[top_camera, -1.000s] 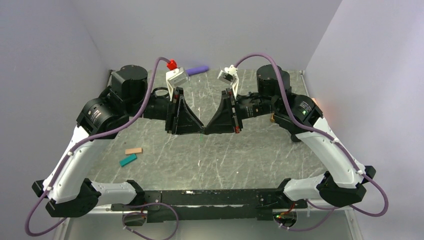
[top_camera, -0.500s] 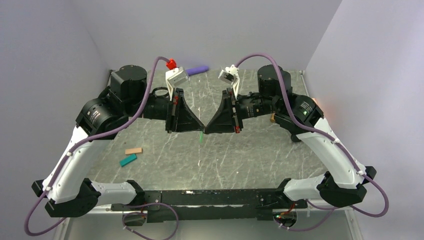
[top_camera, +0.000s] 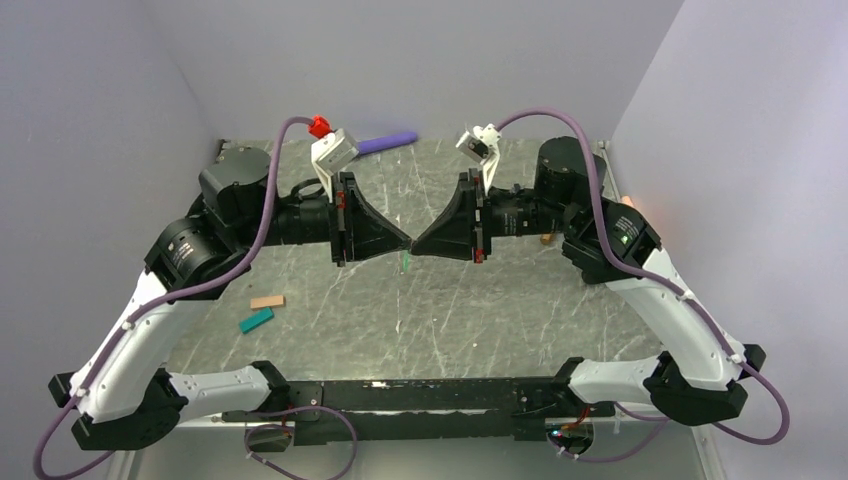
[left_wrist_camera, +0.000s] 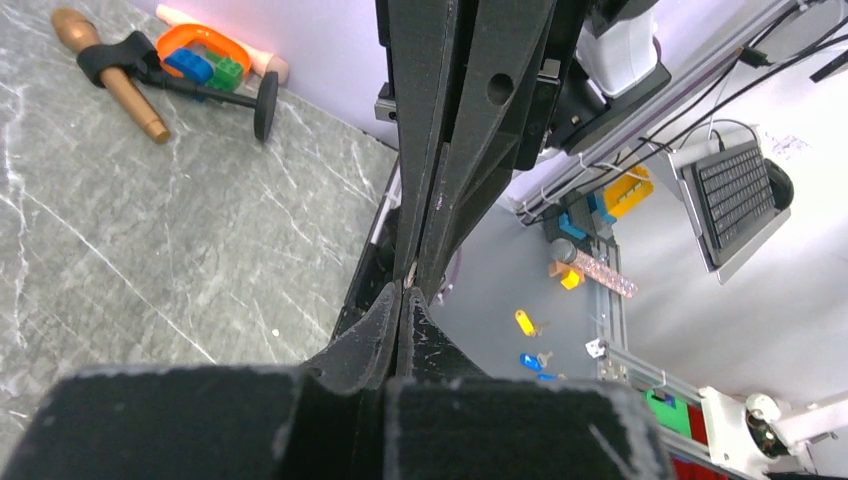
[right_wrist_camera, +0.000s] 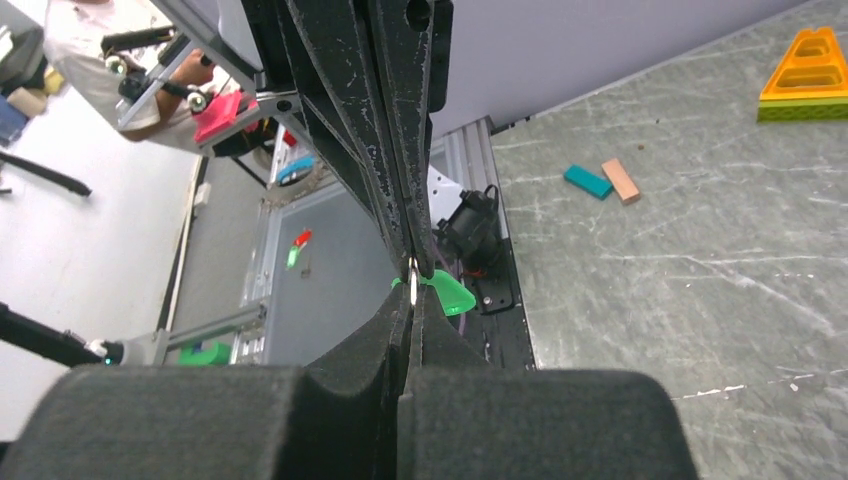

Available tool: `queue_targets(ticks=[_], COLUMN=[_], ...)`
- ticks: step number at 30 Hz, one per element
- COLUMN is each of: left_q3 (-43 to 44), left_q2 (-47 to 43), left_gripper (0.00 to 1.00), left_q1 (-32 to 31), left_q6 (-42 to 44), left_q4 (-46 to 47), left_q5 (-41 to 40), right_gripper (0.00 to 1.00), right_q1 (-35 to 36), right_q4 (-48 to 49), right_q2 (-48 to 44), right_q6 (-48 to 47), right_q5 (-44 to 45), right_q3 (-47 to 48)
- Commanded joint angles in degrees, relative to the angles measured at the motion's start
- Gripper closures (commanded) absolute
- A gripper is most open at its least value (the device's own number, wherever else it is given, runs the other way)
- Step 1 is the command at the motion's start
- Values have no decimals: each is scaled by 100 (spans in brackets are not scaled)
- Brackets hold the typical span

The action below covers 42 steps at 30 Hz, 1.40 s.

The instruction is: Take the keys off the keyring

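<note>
The keys (top_camera: 405, 263), a tiny bright-green piece, sit just below the spot where the two end effectors meet tip to tip over the middle of the counter (top_camera: 500, 310). From above I cannot tell whether the piece hangs or lies on the stone.

The left end effector (top_camera: 405, 243) is pressed together. So is the right end effector (top_camera: 420, 246), and they point at each other with their tips touching.

In the right wrist view the keys (right_wrist_camera: 452, 297) show just beside those tips. A silvery sliver of keyring (right_wrist_camera: 413, 265) sits right at the meeting point, but I cannot tell which pair of fingers grips it.

Well apart, near the left arm, a tan block (top_camera: 267, 301) and a teal block (top_camera: 256, 320) lie close together. A purple stick (top_camera: 387, 142) rests at the far edge.
</note>
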Motion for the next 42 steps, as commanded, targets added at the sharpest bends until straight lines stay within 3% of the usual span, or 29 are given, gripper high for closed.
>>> queue_targets(ticks=[1, 27, 42], left_q3=[-102, -994, -1414], left_q2=[-200, -744, -1152], left_gripper=[100, 100, 100], left_q1=[-110, -132, -128], left_q6=[-287, -1001, -1286], left_q4=[668, 1730, 1851], left_q5=[-492, -1805, -2345], right_gripper=[100, 100, 100], right_q1=[2, -8, -6], right_q4=[914, 2797, 3330], right_q2=[-323, -478, -416], right_q6=[382, 1351, 1687], right_q5=[405, 976, 943], right_q3=[-169, -968, -1186])
